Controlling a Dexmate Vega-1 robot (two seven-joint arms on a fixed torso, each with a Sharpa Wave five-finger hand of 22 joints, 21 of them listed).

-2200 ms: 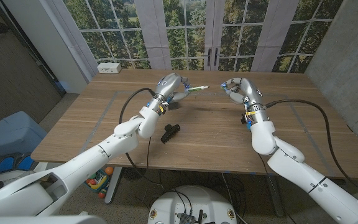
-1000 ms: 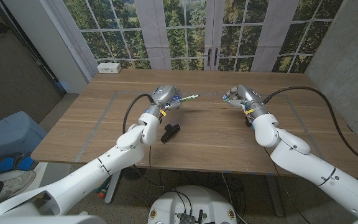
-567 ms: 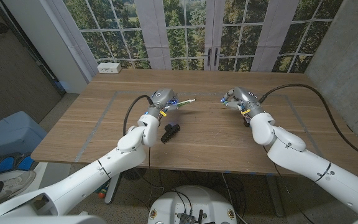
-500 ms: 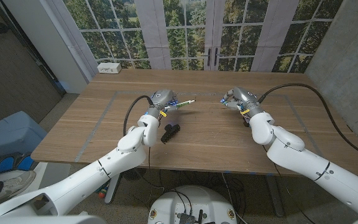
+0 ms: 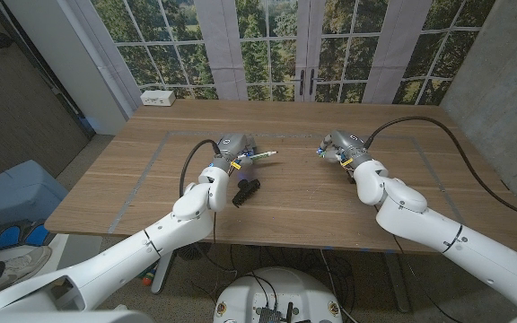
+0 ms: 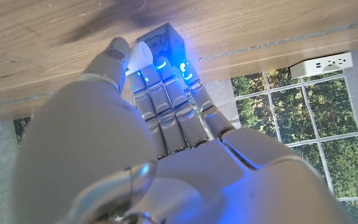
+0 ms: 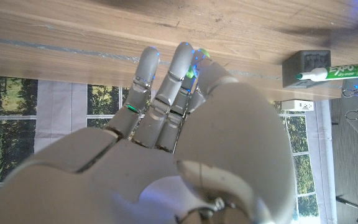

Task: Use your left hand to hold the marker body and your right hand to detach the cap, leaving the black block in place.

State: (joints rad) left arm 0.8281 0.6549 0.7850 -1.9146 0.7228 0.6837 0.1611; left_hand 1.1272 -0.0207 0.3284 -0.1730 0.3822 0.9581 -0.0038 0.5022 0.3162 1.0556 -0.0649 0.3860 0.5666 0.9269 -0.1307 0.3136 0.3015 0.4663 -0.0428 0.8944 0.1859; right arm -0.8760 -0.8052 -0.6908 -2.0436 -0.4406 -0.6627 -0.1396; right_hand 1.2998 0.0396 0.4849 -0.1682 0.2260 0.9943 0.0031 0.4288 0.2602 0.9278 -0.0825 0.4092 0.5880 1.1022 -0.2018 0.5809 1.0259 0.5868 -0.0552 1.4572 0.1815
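My left hand (image 5: pixel 233 145) grips the white and green marker (image 5: pixel 260 156), whose free end points across at my right hand (image 5: pixel 337 146). The two hands are apart, low over the table (image 5: pixel 294 202). The black block (image 5: pixel 245 189) lies on the table just in front of my left hand, untouched. From the left wrist, the marker's white end (image 6: pixel 140 57) pokes out between the fingers of the left hand (image 6: pixel 148 143), with the block (image 6: pixel 166 38) beyond. My right hand (image 7: pixel 185 143) has its fingers curled against the thumb around a green glint. Past it are the marker (image 7: pixel 331 70) and block (image 7: pixel 298 62).
A white power strip (image 5: pixel 158 97) sits at the table's far left corner, by the windows. A blue bin (image 5: pixel 12 193) stands on the floor off the table's left side. Black cables trail from both wrists across the tabletop.
Both hands have come down and a little nearer to me, widening their gap. The marker has stayed in my left hand. The black block has not moved.
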